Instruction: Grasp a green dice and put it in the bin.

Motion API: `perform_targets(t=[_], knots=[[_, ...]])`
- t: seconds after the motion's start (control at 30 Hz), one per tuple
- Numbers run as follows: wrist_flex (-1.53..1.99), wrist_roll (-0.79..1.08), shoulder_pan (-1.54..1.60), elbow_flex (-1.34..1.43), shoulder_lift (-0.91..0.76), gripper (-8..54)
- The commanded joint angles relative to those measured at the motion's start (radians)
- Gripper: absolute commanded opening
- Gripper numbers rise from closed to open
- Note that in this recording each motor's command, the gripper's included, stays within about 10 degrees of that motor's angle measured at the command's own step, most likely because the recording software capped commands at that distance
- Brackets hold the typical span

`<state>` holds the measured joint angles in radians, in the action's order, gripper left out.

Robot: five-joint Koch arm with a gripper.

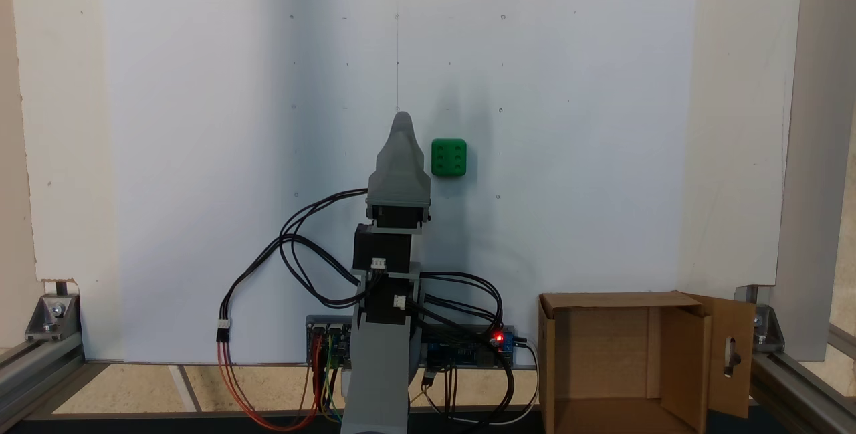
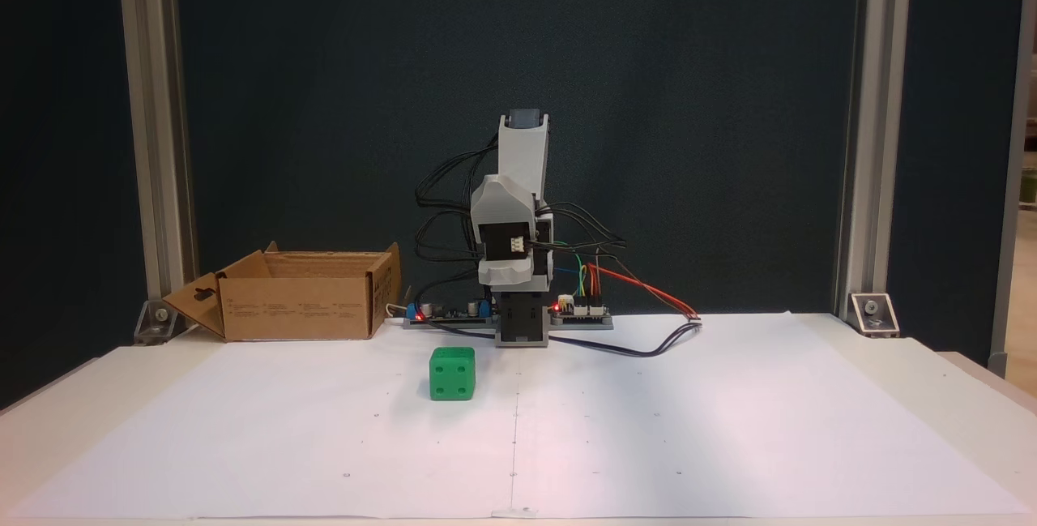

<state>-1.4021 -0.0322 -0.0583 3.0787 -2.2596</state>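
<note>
On the white paper sheet (image 2: 729,429) that covers my table, nearest the front camera, the small bright green plastic dice with rounded corners (image 2: 452,374) sits alone and flat, four pips facing that camera and six pips facing up in the view from above (image 1: 449,157). Nothing touches it. Just behind it stands my grey and white hobby arm (image 2: 515,267), folded up over its base, with black, red and coloured cables (image 2: 640,291) looping off to the small circuit boards (image 2: 579,311) at its foot. My gripper (image 1: 402,117) shows from above as a single grey tapered nose pointing away from the base, its tip beside the dice but clearly apart from it; both fingers line up one behind the other, so I cannot tell whether they are spread or together. Further back and off to one side, the brown corrugated cardboard bin with open flaps (image 2: 300,303) waits beside the base, one flap with a slot cutout (image 1: 732,354) folded outward, and as far as I can see nothing lies inside. I judge that the task has not really started: the reach is the step in hand. Next I need to swing slightly toward the dice, spread the fingers wider than the cube, come down over it squarely and close.
</note>
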Motion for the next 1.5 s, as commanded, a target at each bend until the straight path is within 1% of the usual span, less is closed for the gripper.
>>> perform_targets(t=[0.0, 0.47, 0.6, 1.03, 1.47], knots=[[-0.017, 0.034, 0.000, 0.048, -0.104, 44.6], [0.003, 0.034, 0.002, 0.048, -0.104, 44.6], [0.021, 0.034, 0.002, 0.048, -0.104, 46.0], [0.014, 0.029, 0.002, 0.048, -0.104, 47.3], [0.020, 0.031, 0.046, 0.048, -0.104, 47.4]])
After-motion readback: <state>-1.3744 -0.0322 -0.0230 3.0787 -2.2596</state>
